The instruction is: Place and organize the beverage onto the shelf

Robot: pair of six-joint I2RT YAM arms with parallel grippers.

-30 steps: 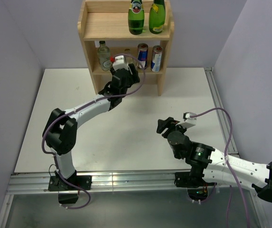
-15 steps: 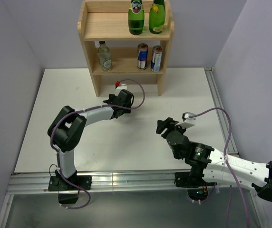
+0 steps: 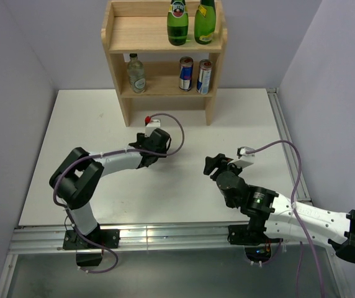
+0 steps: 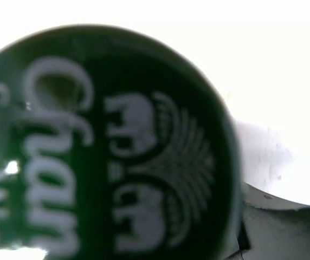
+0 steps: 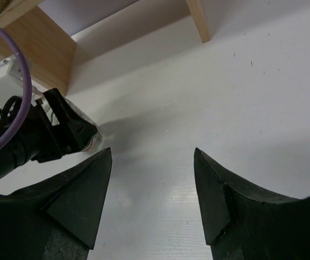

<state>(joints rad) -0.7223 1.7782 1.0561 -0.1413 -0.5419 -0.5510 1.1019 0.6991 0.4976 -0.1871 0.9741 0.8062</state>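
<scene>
Green Chang-labelled beverage (image 4: pixel 106 146) fills the left wrist view, near the front of the shelf (image 3: pixel 137 31). Can't tell if left jaws grip it. Right jaws wide open, empty. Risk: loose hold, so it slips or clips the shelf's cans (image 3: pixel 185 73).

Probably a lab test cell (plain partition walls (image 3: pixel 16 49), white table (image 3: pixel 246 118))

Wooden shelf (image 3: pixel 116 37) at 12 o'clock: two green bottles (image 3: pixel 177 25) upright on top, toward 3 o'clock; middle tier, clear bottle (image 3: pixel 136 73) at 9, two cans (image 3: pixel 186 73) at 3.
</scene>
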